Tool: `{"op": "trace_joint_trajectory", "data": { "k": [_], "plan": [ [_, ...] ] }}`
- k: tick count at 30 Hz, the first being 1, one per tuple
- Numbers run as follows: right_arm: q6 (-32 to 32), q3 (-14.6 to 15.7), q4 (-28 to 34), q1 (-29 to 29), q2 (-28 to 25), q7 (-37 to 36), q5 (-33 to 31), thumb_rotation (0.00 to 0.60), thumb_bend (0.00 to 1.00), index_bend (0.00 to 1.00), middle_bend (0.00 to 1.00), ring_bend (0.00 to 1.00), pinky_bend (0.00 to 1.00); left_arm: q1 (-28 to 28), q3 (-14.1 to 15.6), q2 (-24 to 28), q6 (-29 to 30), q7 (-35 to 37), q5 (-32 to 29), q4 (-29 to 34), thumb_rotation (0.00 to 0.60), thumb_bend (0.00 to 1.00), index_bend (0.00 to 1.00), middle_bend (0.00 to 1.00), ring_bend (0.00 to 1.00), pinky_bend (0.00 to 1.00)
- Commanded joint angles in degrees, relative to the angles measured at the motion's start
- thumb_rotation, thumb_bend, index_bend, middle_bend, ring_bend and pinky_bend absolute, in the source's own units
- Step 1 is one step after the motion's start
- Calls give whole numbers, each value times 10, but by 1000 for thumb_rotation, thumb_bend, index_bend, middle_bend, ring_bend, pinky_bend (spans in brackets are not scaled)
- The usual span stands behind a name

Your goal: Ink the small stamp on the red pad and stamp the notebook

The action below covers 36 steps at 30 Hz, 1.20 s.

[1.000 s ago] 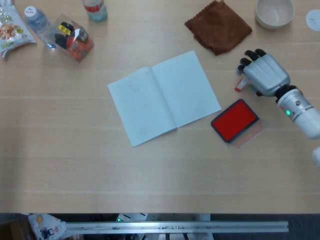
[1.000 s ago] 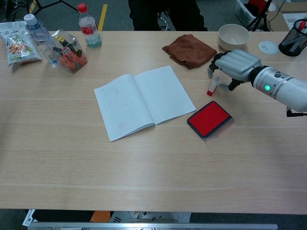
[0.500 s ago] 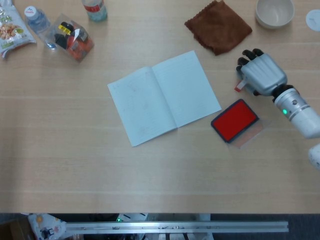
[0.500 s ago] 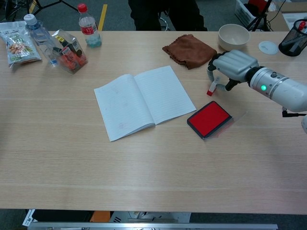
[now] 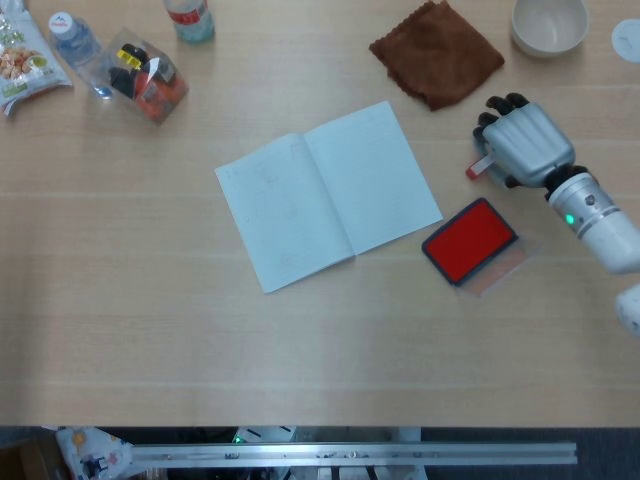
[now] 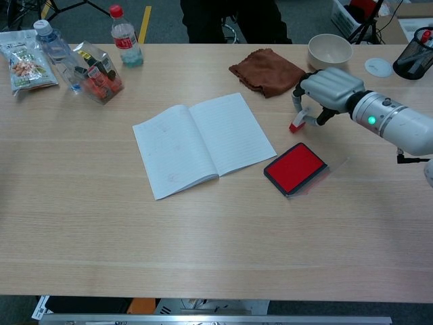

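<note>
My right hand [image 6: 329, 89] grips the small white red-tipped stamp [image 6: 297, 122]; its fingers partly cover the stamp's upper part. I cannot see my left hand.

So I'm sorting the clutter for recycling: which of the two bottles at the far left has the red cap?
The upright bottle with the red cap and label; the other bottle, further left beside the snack bag, has a white cap.

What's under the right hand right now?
The small stamp, red-tipped and tilted, sits under the right hand, its fingers curled down around it. Its upper body is partly hidden by the hand, but the grip itself is visible.
</note>
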State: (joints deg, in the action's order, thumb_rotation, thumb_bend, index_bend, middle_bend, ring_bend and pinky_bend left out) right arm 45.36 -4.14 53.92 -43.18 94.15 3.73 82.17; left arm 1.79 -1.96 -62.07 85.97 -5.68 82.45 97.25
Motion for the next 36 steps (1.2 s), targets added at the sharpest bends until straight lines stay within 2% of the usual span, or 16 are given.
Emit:
{"op": "trace_joint_trajectory", "data": {
  "k": [1,9,16,20,36],
  "plan": [
    [5,-2,63,4,-40,-21,0,600,365,637,405,179,208,0,0,1,0,0,0,1,600,300,134,73,57,43],
    [14,18,213,21,-135,3,3,600,365,642,414,183,209,3,3,1,-5,-8,5,8,600,300,134,72,57,43],
    [12,37,281,35,-171,38,-4,600,365,650,419,190,208,3,5,2,-5,-9,10,10,600,301,134,71,57,43],
    [12,44,286,40,-170,62,-11,600,365,658,423,192,209,2,7,2,-7,-7,10,7,600,300,134,70,57,43],
    [17,50,241,44,-118,117,-16,600,365,686,439,204,209,1,9,-1,-13,10,6,-9,600,301,134,68,56,43]
  ]
}}
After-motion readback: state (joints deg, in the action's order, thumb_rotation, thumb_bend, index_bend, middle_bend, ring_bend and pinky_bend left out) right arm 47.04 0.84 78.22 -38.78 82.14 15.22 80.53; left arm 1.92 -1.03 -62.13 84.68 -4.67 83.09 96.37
